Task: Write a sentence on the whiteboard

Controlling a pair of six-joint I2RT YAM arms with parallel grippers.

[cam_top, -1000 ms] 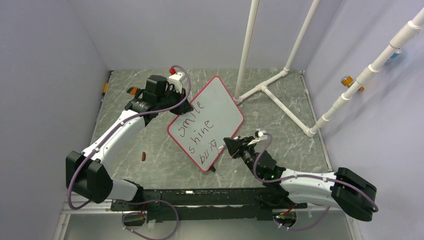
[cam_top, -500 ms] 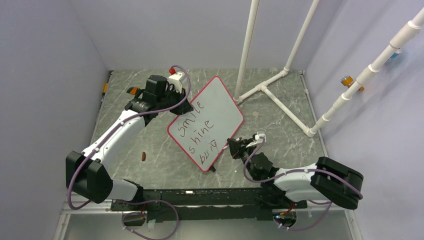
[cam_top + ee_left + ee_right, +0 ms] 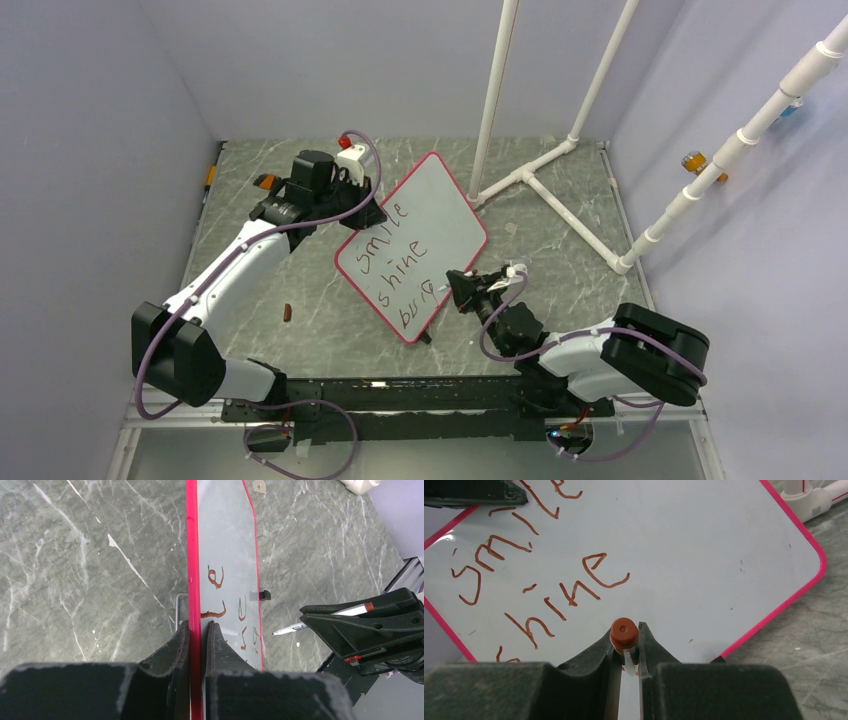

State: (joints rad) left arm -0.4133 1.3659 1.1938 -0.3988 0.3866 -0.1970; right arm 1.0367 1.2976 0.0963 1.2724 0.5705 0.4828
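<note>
Now the right gripper (image 3: 455, 287) sits a touch closer to the whiteboard (image 3: 440, 215) than half a sec ago, back abt where it was a full sec ago. Meanwhile the rt arm's elbow & big rear link have swung in toward the table's middle. So a small out-and-back at the tip, with a big re-pose behind it. Its jaws are nearly closed on the marker (image 3: 624, 634), nib fwd, aimed at the board's near-right rim beside the 3rd word. In the left wrist view the nib looks just off the rim, not on the white face; can't be sure abt contact.

Left gripper (image 3: 199, 630) hasn't budged. Its jaws are pinched tight on the board's pink rim at the far-left side, holding it tilted. Board sits abt mid-way on the table (image 3: 320, 300), one corner pointing at the near edge, opp. corner up by the far edge.

Sentence (image 3: 400, 262) reads "smile", "shine" + a scrawled 3rd line by the near corner, w/ no new stroke vs either earlier pic.

My read: no ink going down this sec, and the rt arm is prob. re-setting its angle btwn strokes. The 3rd word looks unfinished, so more strokes are likely due, and the nib has to land on the face w/o riding the rim.
</note>
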